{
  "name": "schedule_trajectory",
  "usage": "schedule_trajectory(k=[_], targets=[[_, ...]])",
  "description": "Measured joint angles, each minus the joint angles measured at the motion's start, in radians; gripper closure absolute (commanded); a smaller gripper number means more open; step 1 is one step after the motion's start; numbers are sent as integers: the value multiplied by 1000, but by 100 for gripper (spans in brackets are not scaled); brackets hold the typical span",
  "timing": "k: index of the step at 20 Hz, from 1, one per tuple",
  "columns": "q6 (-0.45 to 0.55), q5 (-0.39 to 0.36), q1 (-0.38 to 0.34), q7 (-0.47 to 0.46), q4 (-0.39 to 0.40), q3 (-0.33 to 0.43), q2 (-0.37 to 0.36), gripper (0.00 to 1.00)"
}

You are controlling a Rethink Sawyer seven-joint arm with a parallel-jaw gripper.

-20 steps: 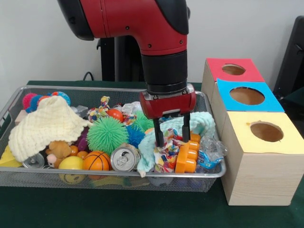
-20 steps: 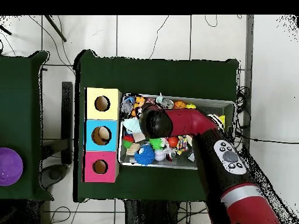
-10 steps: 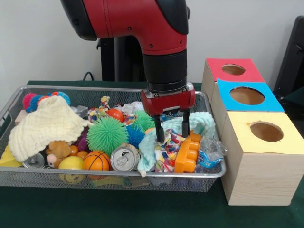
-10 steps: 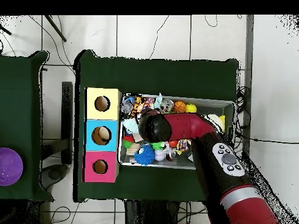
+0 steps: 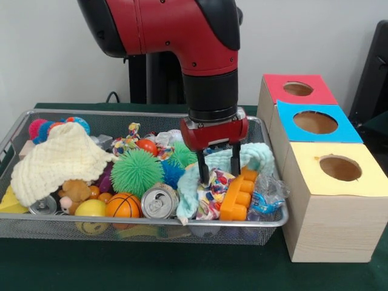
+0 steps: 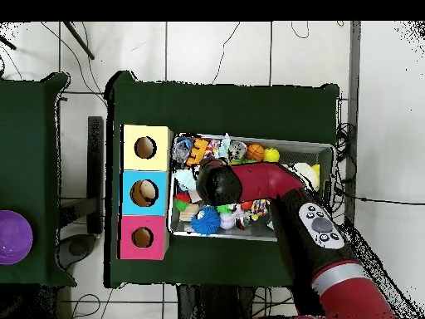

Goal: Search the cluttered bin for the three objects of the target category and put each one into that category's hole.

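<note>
Currently the gripper sits low in the right part of the wire bin, centre of the front view, its two black fingers parted and pushed down into the clutter. The fingers straddle a pale teal cloth and a multicoloured rope toy; they have not closed on either. An orange plastic block lies just right of the fingers, touching the rope toy. Left of the gripper: green spiky ball, soda can lying on its side, small basketball, cream knit cloth at the bin's left end. Three boxes with holes stand in a row at frame right, just beside the bin: yellow-topped box nearest the bottom, blue-topped box in the middle, red-topped box toward the top. Overhead view: the arm covers most of the bin's middle.
</note>
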Motion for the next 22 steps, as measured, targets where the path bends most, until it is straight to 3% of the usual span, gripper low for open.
schedule_trajectory(k=[16,17,22], targets=[[-18,1,0,0,-16,0,22,0],[-17,0,0,0,-15,0,23,100],[-18,1,-8,0,-12,5,29,100]])
